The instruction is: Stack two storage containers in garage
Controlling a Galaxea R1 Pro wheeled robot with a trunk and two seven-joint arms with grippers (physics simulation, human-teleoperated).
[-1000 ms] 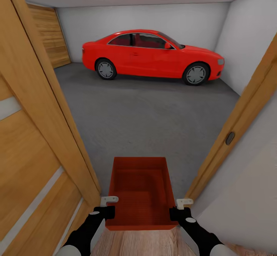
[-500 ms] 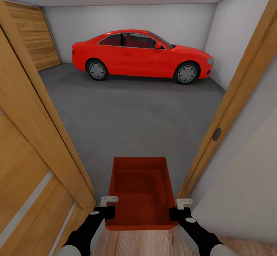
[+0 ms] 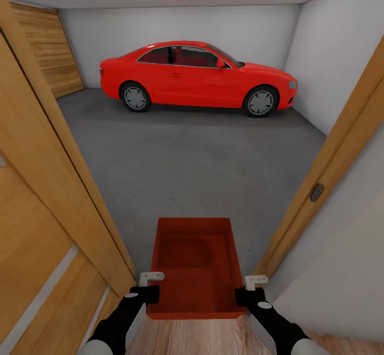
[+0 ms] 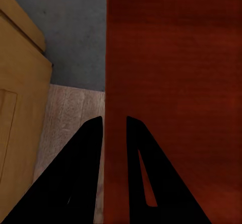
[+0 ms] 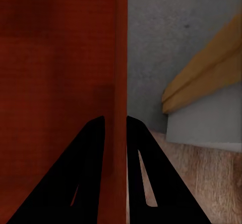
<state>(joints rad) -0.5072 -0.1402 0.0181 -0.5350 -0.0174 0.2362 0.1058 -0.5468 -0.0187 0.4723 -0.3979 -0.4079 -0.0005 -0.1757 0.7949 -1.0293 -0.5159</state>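
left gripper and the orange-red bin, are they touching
Touching. In the left wrist view the left gripper has its two dark fingers straddling the thin side wall of the orange-red bin, pinching it with no gap.

Storage container (image 3: 194, 269): orange-red, thin-walled, probably plastic; finely ribbed bottom, dull sheen.
Garage floor (image 3: 197, 158): dark grey, rough, mottled, matt like concrete.
Door frame (image 3: 58, 147): light wood, visible grain, satin.
Car (image 3: 197, 78): glossy red paint.
Walls (image 3: 176, 24): plain white, matt.
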